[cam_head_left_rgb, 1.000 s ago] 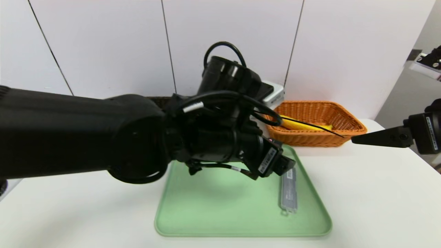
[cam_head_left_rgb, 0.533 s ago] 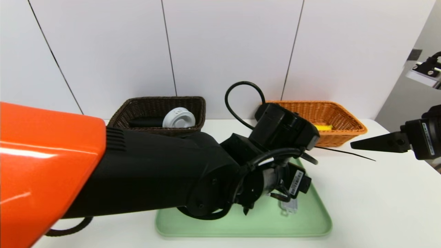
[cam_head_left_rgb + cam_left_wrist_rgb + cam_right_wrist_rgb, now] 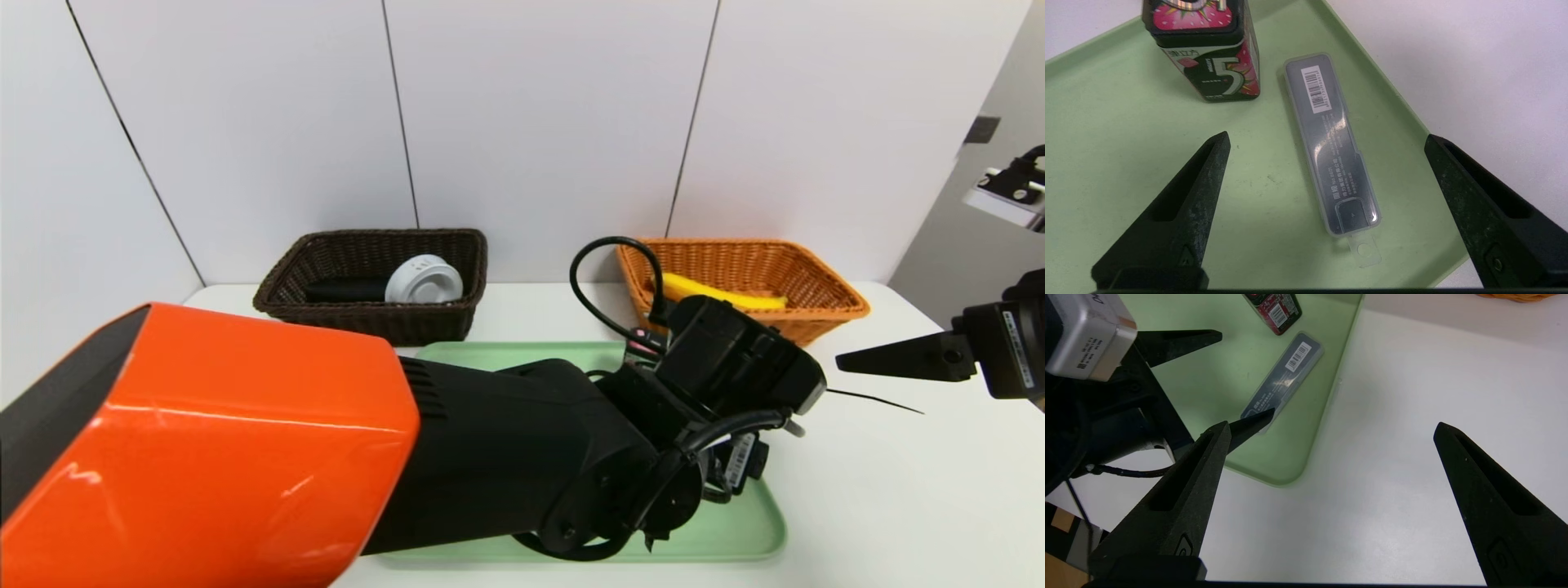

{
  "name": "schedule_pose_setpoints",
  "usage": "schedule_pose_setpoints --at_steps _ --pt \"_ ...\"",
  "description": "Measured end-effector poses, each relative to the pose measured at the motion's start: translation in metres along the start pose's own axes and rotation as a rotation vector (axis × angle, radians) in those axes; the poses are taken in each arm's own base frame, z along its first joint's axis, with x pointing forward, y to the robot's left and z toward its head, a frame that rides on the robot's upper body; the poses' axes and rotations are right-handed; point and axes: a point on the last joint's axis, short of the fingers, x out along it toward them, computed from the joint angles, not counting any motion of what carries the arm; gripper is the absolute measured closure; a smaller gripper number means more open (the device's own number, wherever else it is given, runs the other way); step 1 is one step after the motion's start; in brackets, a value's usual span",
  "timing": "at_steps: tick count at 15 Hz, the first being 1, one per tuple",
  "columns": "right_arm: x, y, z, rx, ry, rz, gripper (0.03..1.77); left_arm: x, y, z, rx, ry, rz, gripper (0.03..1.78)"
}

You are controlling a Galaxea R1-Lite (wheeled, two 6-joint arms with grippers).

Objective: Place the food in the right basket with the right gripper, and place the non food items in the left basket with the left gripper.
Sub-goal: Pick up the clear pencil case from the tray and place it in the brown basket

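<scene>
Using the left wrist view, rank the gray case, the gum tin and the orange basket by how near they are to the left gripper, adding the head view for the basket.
1. Gray case: between the open fingers.
2. Gum tin: beyond them, on the tray.
3. Orange basket: behind the tray.

The tray is lying on the desk, before and between two baskets. The left basket is holding a round lidded item; the right basket is holding a banana-like item. On the tray, a flat case is lying near a tin.
</scene>
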Motion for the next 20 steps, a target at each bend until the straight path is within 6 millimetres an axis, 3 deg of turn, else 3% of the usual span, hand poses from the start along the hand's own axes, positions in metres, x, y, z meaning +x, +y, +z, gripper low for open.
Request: schedule_pose_setpoints --at_steps 7,13,17,20 --pt "0.003 -0.002 -0.005 0.005 -0.005 -0.008 0.09 0.029 -0.006 -0.025 0.009 0.063 0.022 0.12" --pt "0.003 -0.004 -0.008 0.011 -0.005 -0.014 0.09 0.038 -0.006 -0.034 0.018 0.085 0.032 0.12" --pt "0.002 -0.004 -0.009 0.011 -0.007 -0.015 0.09 0.04 -0.006 -0.036 0.018 0.088 0.032 0.71" --pt "0.002 -0.004 -0.008 0.01 -0.008 -0.015 0.09 0.04 -0.006 -0.036 0.019 0.089 0.033 1.0"
